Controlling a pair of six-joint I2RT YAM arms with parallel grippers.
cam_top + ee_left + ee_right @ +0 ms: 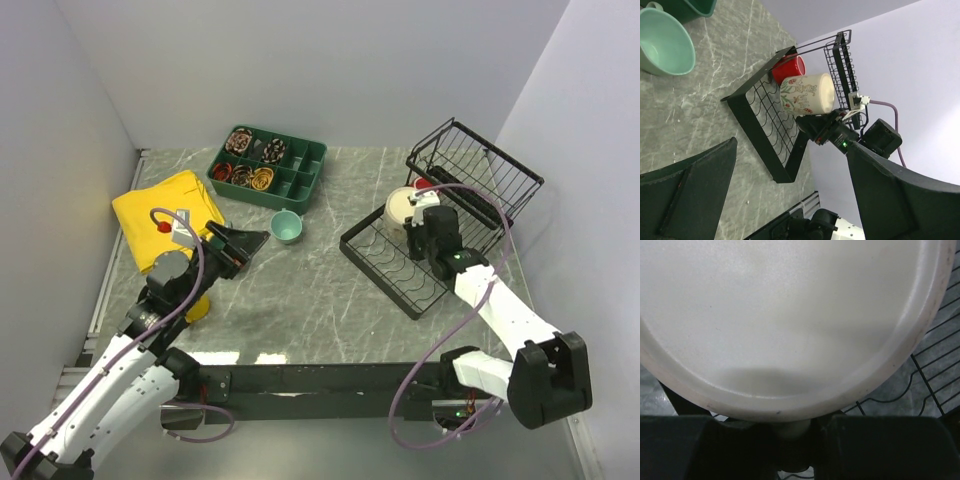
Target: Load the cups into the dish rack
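Note:
My right gripper (pixel 416 222) is shut on the handle of the cream mug (pixel 402 207) and holds it bottom-up over the flat base of the black dish rack (pixel 385 262). In the right wrist view the mug's pale bottom (pixel 790 315) fills the frame above my gripper (pixel 789 437). The left wrist view shows its flowered side (pixel 807 94). A red mug (pixel 424 184) lies in the rack by the raised basket end and also shows in the left wrist view (pixel 790 67). A small pale teal cup (pixel 287 227) stands on the table. My left gripper (pixel 252 248) is open and empty just left of it.
A dark green compartment tray (pixel 300 185) with several small items stands at the back. A yellow cloth (pixel 160 212) lies at the left, and a yellow object (pixel 197 307) is partly hidden under my left arm. Walls close in both sides.

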